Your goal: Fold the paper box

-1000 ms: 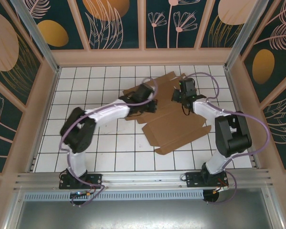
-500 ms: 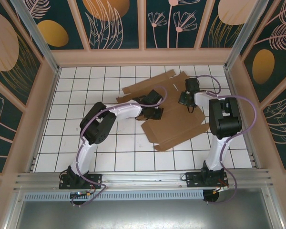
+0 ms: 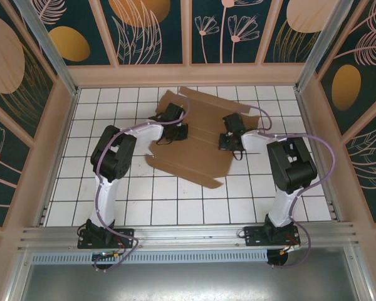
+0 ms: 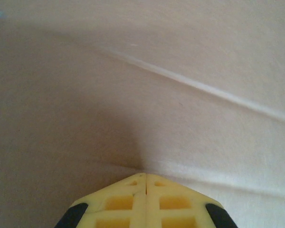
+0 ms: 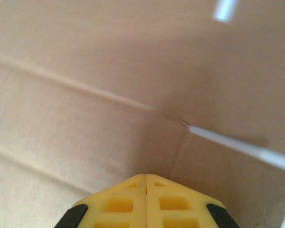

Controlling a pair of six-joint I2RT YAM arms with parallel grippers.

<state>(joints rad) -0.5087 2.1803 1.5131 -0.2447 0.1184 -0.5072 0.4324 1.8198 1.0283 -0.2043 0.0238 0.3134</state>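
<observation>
Paper box (image 3: 197, 150): lying opened out as a brown sheet on the white tiled table (image 3: 144, 207), toward its far middle; left gripper (image 4: 145, 175): yellow fingers sitting together, tips touching the cardboard below a crease; right gripper (image 5: 146, 175): fingers sitting together, tips touching the sheet beside a slit.

Closed yellow jaws point at the creased paper box (image 5: 85, 61).

Matt brown cardboard paper box (image 3: 197, 135) (faint creases); glossy white tiled table (image 3: 113, 188).
</observation>
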